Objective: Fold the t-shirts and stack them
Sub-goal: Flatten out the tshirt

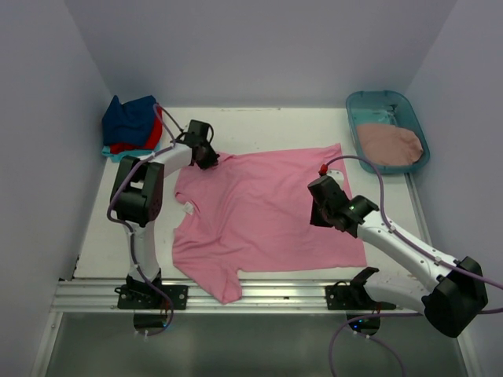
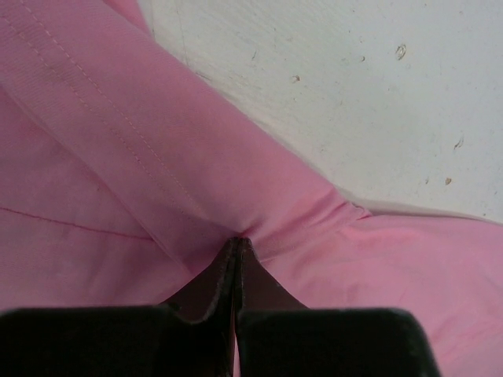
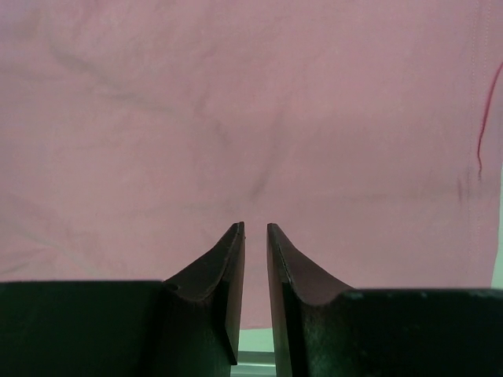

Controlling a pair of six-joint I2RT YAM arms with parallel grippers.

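A bright pink t-shirt [image 1: 259, 212] lies spread flat on the white table, with its collar at the left. My left gripper [image 1: 206, 157] is at the shirt's far left corner and is shut on a pinch of the pink cloth [image 2: 118, 157]. In the left wrist view the gripper's [image 2: 237, 239] jaws are closed, with the fabric bunched at their tips. My right gripper [image 1: 318, 206] hovers over the shirt's right part. In the right wrist view the right gripper [image 3: 255, 228] has a narrow gap between its jaws and holds nothing, with pink cloth [image 3: 236, 118] beyond it.
A pile of navy, red and turquoise shirts [image 1: 132, 126] sits at the back left corner. A teal tub [image 1: 369, 102] at the back right holds a dusty rose shirt [image 1: 387, 144]. Walls enclose the table on three sides.
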